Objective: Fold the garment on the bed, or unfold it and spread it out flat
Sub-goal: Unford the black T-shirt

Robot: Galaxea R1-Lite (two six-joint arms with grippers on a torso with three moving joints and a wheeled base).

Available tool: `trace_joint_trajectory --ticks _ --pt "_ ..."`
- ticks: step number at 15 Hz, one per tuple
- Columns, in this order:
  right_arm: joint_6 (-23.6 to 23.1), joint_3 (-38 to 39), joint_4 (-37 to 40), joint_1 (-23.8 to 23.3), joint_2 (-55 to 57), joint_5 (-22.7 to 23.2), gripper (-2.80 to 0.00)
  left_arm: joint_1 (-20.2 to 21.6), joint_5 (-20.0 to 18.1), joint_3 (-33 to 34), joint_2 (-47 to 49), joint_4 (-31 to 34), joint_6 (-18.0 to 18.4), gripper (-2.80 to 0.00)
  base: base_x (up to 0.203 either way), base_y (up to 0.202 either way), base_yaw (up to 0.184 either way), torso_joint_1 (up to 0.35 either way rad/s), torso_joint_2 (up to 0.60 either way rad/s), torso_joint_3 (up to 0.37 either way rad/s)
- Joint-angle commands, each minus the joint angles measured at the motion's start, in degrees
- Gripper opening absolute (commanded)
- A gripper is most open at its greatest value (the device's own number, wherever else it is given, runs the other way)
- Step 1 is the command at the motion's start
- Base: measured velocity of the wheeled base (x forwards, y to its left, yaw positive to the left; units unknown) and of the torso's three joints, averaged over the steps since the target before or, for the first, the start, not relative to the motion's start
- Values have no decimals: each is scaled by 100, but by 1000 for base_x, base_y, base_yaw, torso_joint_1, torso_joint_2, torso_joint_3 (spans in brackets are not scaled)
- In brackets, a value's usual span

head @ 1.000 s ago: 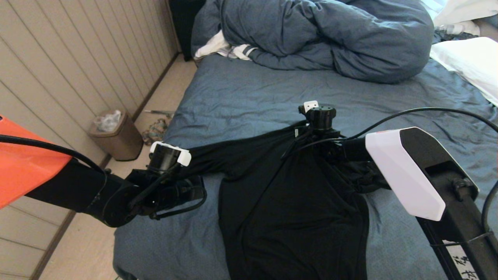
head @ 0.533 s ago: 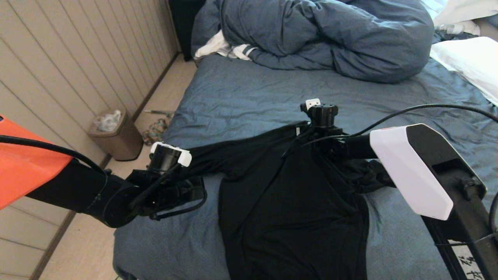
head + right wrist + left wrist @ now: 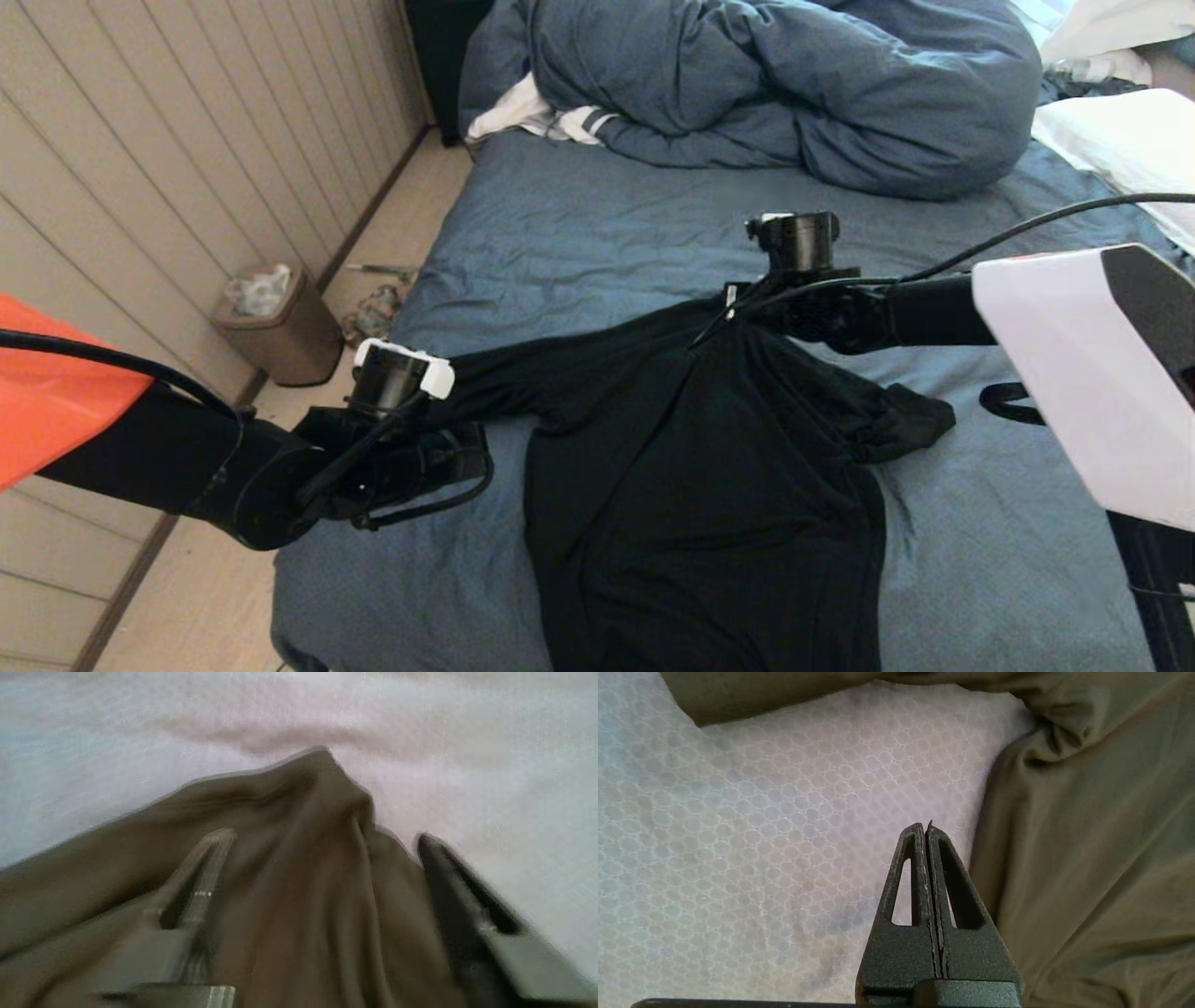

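Observation:
The garment (image 3: 700, 485), a black T-shirt with its plain side up, lies on the near part of the bed (image 3: 579, 224). One sleeve stretches left, the other is crumpled at the right (image 3: 896, 425). My left gripper (image 3: 481, 457) sits by the left sleeve, just over the sheet (image 3: 761, 835). It is shut (image 3: 924, 827) with nothing in it, and the shirt (image 3: 1087, 858) lies beside it. My right gripper (image 3: 747, 313) hovers at the shirt's far edge. It stands open (image 3: 322, 837), its fingers (image 3: 217, 844) straddling a raised ridge of the fabric (image 3: 289, 812).
A bunched blue-grey duvet (image 3: 775, 84) fills the far end of the bed, with a white striped cloth (image 3: 532, 117) beside it. White pillows (image 3: 1130, 149) lie at the far right. Left of the bed are the floor, a brown bin (image 3: 275, 322) and a panelled wall.
My right arm has risen a little, uncovering more of the crumpled right sleeve. The left arm has barely moved.

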Motion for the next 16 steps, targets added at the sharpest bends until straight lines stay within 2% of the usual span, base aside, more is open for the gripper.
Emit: trace_joint_trajectory --ticks 1,3,5,8,11,12,14,16 --pt "216 21 727 -35 -582 1 -280 -39 4 41 -89 -15 -27 -280 0 0 0 0 0 0" --pt "606 106 2094 -305 -1096 264 -280 -109 6 105 -114 -15 -27 -280 0 0 0 0 0 0" --pt "896 498 2936 -782 -1513 926 -280 -187 -1 146 -117 -15 -26 -280 0 0 0 0 0 0" --pt "988 1073 3189 -1525 -1720 1282 -280 -242 -2 156 -36 -15 -27 -280 0 0 0 0 0 0" --pt "854 1491 3152 -1872 -1742 1317 -280 -242 -2 155 -2 -15 -27 -280 0 0 0 0 0 0" --pt "813 1617 3043 -1894 -1682 1329 0 -242 -2 155 6 -15 -18 -280 0 0 0 0 0 0" --pt "703 1800 2641 -2006 -1504 1396 0 -251 -2 155 23 -15 -9 -280 0 0 0 0 0 0" --pt "554 1938 2583 -2072 -1368 1417 0 -251 -2 164 50 -15 -9 -280 0 0 0 0 0 0"
